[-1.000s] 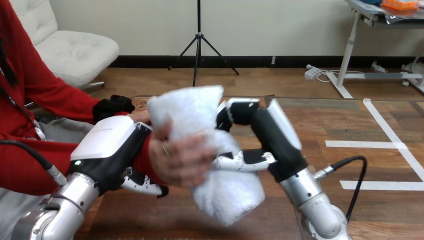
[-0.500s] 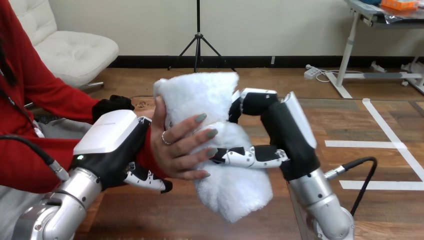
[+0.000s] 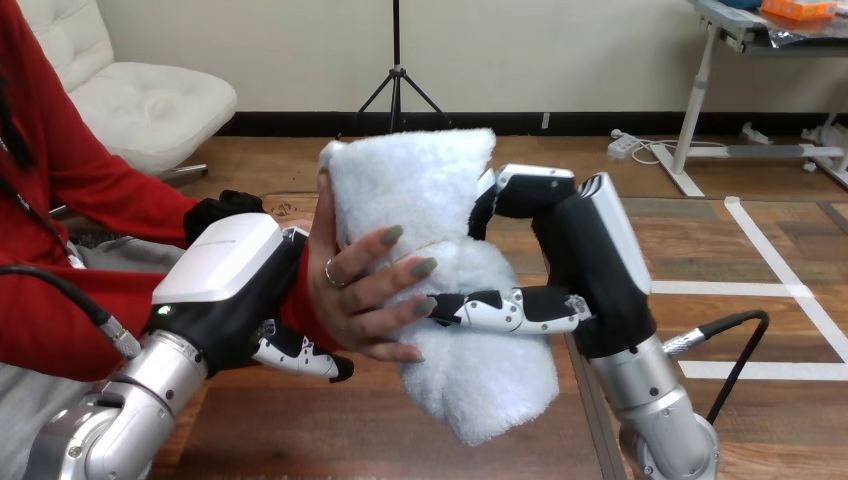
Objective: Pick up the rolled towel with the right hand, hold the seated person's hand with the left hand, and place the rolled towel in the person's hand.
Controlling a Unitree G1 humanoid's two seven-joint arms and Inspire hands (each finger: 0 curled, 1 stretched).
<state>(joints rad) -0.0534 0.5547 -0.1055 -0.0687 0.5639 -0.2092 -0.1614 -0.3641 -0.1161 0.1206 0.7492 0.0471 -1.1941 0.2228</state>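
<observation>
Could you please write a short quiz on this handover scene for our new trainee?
1. True or false: the rolled towel lies loose, with no hand touching it.
2. Which robot hand grips the rolled towel: A) left hand, B) right hand, C) neither?
3. What does the person's hand rest against?
Key: 1 false; 2 B; 3 the rolled towel.

The white, fluffy rolled towel (image 3: 425,190) stands nearly upright in the air, its lower end angled toward the right. The person's hand (image 3: 360,300) lies against its left side, fingers spread across its middle. The right hand (image 3: 590,265) clasps it from the opposite side.
</observation>
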